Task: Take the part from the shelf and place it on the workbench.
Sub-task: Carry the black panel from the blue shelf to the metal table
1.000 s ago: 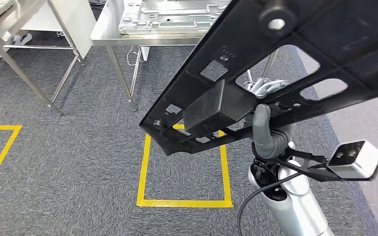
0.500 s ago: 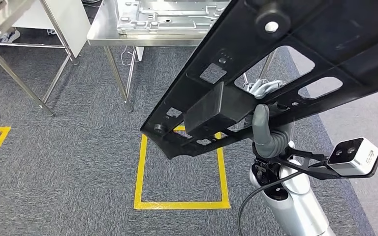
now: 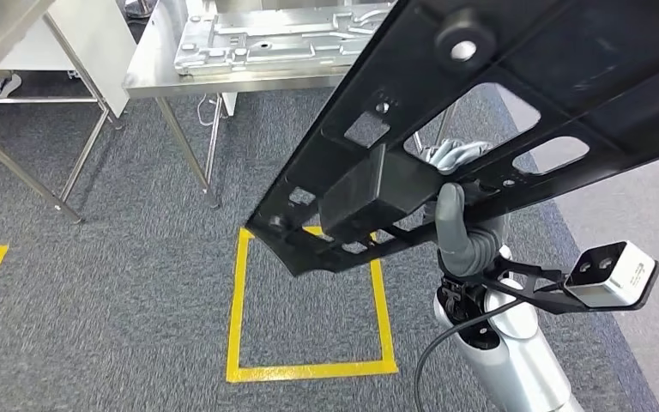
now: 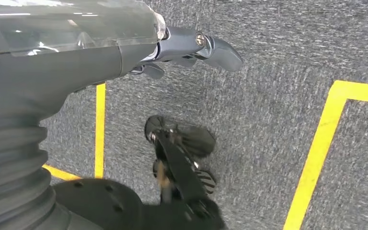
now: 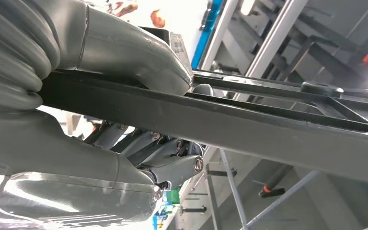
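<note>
The right hand (image 3: pixel 468 232) grips one black panel (image 3: pixel 515 112), thumb over its edge. The left hand (image 4: pixel 191 45) holds nothing, fingers loosely apart. Two workbenches stand at upper left.

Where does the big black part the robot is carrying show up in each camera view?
Head view: the black part slants from upper right down to the centre, gripped from below by the right hand.
Left wrist view: not in it; carpet and yellow tape beneath the left hand.
Right wrist view: a dark bar crossing the picture, clamped in the right hand.
Shared landmark: the right hand's grey thumb.
</note>
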Robot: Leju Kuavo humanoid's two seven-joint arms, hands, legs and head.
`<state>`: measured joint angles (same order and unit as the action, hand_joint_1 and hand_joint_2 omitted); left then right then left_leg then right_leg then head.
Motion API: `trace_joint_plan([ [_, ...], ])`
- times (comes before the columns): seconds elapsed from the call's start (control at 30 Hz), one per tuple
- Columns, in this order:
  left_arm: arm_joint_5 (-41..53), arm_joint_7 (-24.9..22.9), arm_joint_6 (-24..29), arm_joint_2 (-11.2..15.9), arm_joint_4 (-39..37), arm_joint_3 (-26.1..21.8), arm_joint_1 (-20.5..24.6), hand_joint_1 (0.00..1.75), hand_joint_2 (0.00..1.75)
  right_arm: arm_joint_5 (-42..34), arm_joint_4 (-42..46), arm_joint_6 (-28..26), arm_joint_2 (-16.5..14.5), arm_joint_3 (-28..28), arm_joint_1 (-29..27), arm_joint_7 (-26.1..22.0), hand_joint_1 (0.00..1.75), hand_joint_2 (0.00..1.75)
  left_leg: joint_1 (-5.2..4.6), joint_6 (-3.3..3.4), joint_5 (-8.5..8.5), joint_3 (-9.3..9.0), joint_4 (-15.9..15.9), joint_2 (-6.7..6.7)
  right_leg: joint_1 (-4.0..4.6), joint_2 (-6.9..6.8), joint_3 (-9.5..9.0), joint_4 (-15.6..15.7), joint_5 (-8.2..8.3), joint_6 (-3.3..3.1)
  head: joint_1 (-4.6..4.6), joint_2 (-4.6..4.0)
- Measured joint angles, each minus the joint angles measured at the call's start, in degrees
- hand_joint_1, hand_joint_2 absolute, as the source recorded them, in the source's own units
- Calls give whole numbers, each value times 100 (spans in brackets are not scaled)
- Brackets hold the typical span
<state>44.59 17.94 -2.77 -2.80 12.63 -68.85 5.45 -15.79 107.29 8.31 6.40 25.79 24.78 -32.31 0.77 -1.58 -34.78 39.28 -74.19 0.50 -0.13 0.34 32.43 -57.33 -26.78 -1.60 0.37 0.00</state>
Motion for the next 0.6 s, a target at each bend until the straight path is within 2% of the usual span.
trace_joint_plan([
  [0.03,3,0,-1,0,0,0,-8,0,175,12,0,3,-1,0,-10,8,175,175,-2,12,136,113,-35,-1,12,19,-67,0,-51,-1,0,0],
  [0.07,11,1,-3,1,0,1,-12,0,175,27,0,5,-1,0,-16,19,175,175,-6,36,396,100,187,-3,23,35,-148,0,-108,1,-1,0],
  [0.1,20,2,-4,3,0,3,-14,0,175,46,1,8,-3,0,-18,27,175,175,-16,74,721,-3,591,-9,31,46,-231,2,-170,6,-1,0],
  [0.13,32,2,-8,13,0,4,-13,0,175,67,1,10,-4,-1,-17,36,175,175,-37,124,951,-129,967,-20,41,52,-299,6,-229,18,10,0],
  [0.17,43,3,-13,20,0,7,-8,0,175,84,2,13,-8,-3,-15,44,175,175,-58,172,1083,-253,1299,-29,43,62,-341,8,-277,41,19,1],
  [0.2,49,3,-15,27,0,9,-2,0,175,97,7,16,-14,-5,-17,53,175,175,-83,210,1112,-330,1490,-36,37,69,-358,24,-309,69,30,1],
  [0.27,57,1,-19,33,0,14,8,0,175,114,22,17,-27,-11,-20,73,175,175,-100,264,1026,-415,1632,-40,25,78,-368,4,-293,143,38,1],
  [0.33,60,-3,-17,34,0,20,10,0,175,143,41,-3,-33,-21,-15,101,175,175,-71,315,990,-544,1730,-48,21,62,-315,-198,-257,203,44,1],
  [0.37,61,-4,-17,33,0,22,13,0,175,164,48,-21,-34,-27,-2,125,175,175,-51,337,966,-627,1771,-52,17,53,-196,-424,-276,235,52,1],
  [0.4,61,-4,-16,32,0,24,17,0,175,183,50,-42,-35,-33,6,155,175,175,-38,353,934,-702,1800,-53,5,44,2,-741,-341,270,58,1],
  [0.47,61,-5,-16,32,0,23,24,0,175,215,45,-91,-36,-39,1,222,175,175,-29,362,842,-816,1812,-54,-31,34,516,-1411,-602,330,68,0],
  [0.5,61,-7,-16,31,0,23,20,0,175,227,42,-120,-37,-39,-13,248,175,175,-25,355,787,-877,1812,-56,-51,29,732,-1605,-721,348,68,0],
  [0.53,60,-9,-16,29,0,22,11,0,175,244,39,-151,-38,-39,-25,269,175,175,-19,342,725,-952,1811,-60,-68,21,863,-1625,-759,360,69,0],
  [0.57,60,-11,-15,26,0,22,3,0,175,261,36,-181,-39,-40,-33,282,175,175,-10,324,658,-1041,1811,-63,-82,9,900,-1458,-677,370,69,0],
  [0.6,59,-14,-15,22,0,22,-3,0,175,279,35,-206,-40,-41,-36,289,175,175,-1,301,585,-1139,1811,-65,-92,-8,853,-1131,-456,379,70,0],
])
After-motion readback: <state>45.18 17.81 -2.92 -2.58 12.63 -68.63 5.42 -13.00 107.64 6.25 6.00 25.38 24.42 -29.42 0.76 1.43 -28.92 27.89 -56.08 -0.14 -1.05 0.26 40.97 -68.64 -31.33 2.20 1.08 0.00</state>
